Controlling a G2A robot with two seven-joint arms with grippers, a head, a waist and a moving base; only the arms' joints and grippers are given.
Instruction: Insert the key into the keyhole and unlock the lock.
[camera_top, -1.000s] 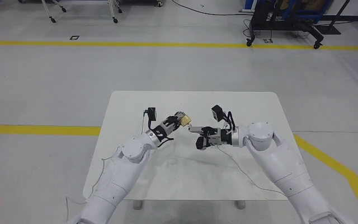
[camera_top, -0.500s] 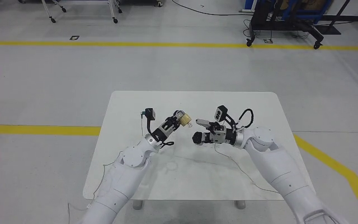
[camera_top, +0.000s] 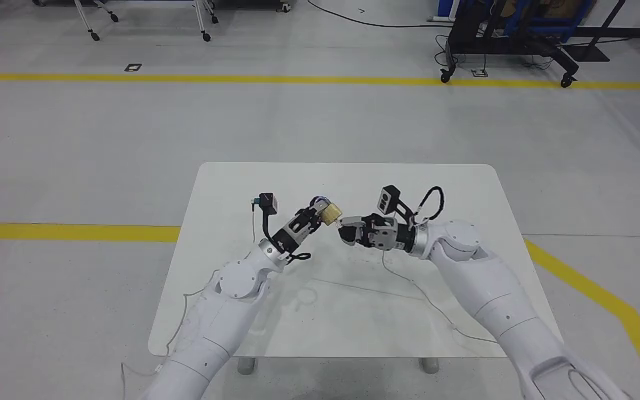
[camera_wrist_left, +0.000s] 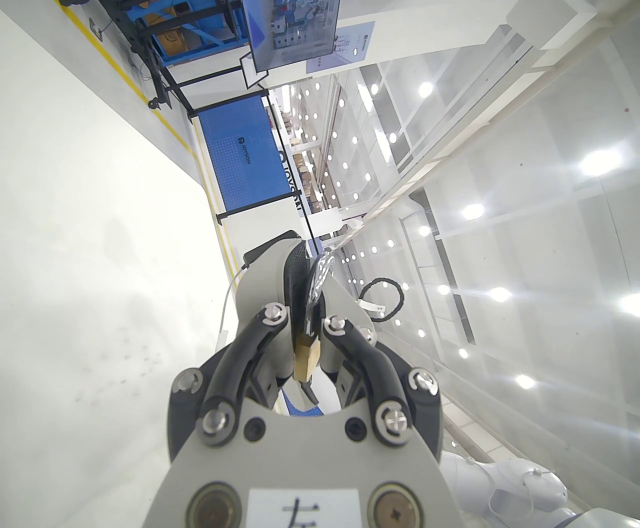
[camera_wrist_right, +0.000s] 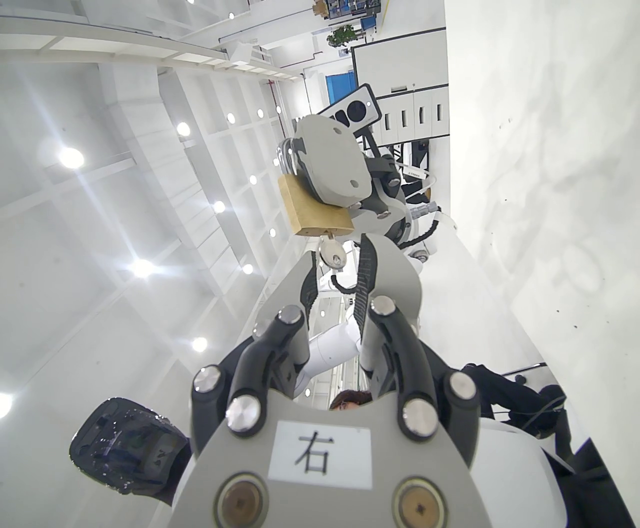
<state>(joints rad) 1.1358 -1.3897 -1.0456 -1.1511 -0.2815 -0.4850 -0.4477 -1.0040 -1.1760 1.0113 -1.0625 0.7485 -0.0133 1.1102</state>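
Observation:
A brass padlock (camera_top: 329, 212) with a silver shackle is held above the white table (camera_top: 450, 190) by my left gripper (camera_top: 320, 213), which is shut on it. The left wrist view shows the lock body (camera_wrist_left: 306, 357) between the fingers of that gripper (camera_wrist_left: 310, 300). In the right wrist view a small silver key (camera_wrist_right: 334, 257) sticks out of the keyhole of the padlock (camera_wrist_right: 312, 210). My right gripper (camera_wrist_right: 340, 250) is open, with the key's head between its fingertips and a small gap on each side. It sits just right of the lock (camera_top: 346, 233).
A thin cable (camera_top: 400, 290) trails across the table's middle toward the front right. Both arms meet over the table's centre, with bare tabletop on every side. Around the table lies grey floor with yellow lines.
My right gripper has turned and moved up toward the padlock, so its fingertips now flank the key. The left gripper lifted the lock slightly, then held still.

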